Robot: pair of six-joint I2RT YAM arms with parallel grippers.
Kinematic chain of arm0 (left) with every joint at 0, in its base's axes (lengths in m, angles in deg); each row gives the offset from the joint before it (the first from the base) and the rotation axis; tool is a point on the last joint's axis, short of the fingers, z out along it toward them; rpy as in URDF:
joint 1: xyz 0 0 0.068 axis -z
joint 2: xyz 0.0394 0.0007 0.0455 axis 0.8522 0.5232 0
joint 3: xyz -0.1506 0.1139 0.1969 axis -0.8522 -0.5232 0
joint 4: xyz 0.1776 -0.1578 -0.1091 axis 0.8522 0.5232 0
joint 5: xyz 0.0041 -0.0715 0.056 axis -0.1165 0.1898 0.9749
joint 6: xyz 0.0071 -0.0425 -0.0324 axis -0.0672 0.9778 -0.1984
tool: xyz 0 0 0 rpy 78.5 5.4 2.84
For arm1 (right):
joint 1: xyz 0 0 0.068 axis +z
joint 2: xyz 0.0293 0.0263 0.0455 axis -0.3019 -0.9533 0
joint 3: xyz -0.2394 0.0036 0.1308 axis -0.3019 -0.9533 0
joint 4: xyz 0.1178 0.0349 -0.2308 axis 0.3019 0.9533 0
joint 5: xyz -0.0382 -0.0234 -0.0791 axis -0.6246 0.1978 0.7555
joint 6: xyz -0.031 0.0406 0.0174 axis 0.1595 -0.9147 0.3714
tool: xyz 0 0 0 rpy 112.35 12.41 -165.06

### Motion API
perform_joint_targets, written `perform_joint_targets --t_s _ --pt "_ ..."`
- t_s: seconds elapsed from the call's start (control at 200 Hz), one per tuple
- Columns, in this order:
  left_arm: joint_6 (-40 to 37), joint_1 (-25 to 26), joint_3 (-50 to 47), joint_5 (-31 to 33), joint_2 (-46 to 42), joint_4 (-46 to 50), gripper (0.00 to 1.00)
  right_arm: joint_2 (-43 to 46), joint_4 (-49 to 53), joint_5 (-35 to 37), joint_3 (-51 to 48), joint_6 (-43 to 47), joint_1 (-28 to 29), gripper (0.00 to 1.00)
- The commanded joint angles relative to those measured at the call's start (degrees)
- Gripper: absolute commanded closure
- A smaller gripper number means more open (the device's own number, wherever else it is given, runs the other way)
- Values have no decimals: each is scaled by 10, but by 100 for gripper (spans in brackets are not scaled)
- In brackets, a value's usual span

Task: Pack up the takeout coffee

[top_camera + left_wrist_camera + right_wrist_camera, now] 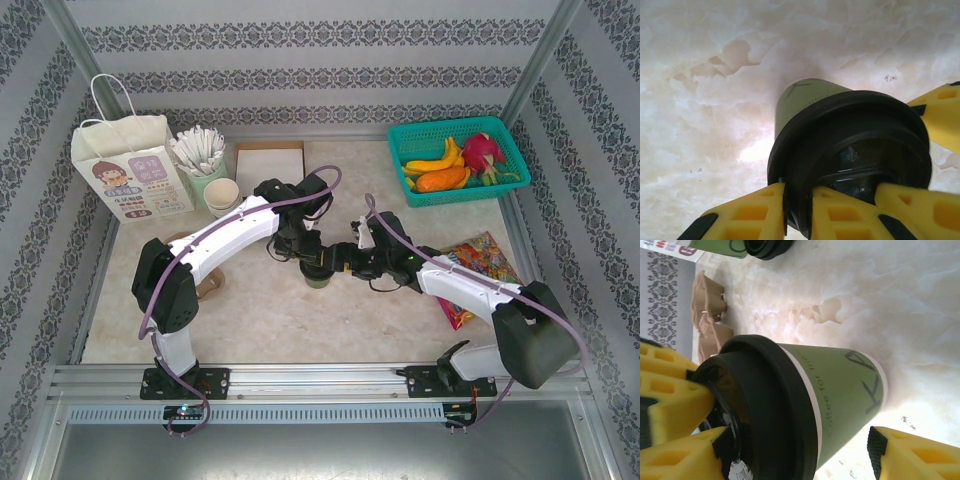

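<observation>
The left arm [225, 240] rises from its base, folds at the elbow and reaches forward and to the right, with the wrist bent so that the left gripper [308, 256] points downward. Its yellow fingers [752, 217] stand close together with only a narrow gap, and a firm pinch cannot be confirmed. The right arm [465, 285] lies low and extends leftward, the right gripper [345, 262] sits just beside the left one, and its jaws are spread wide.
</observation>
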Motion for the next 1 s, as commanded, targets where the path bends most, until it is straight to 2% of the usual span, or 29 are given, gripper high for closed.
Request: perform_joint_targets --t_s 0.0,0.32,0.62,0.869,0.994 --pt "-7 3 11 -16 1 -5 79 -15 23 23 9 3 9 30" --pt "-11 -12 -17 -47 -16 -37 79 -20 40 31 3 -2 13 35" --pt "4 -49 -73 -122 -69 -107 75 -41 123 46 58 11 17 37" --pt "6 -69 -95 -129 -95 -118 74 -60 150 44 88 7 22 38" --pt "25 -88 -114 -101 -125 -132 64 -59 161 45 102 7 24 35"
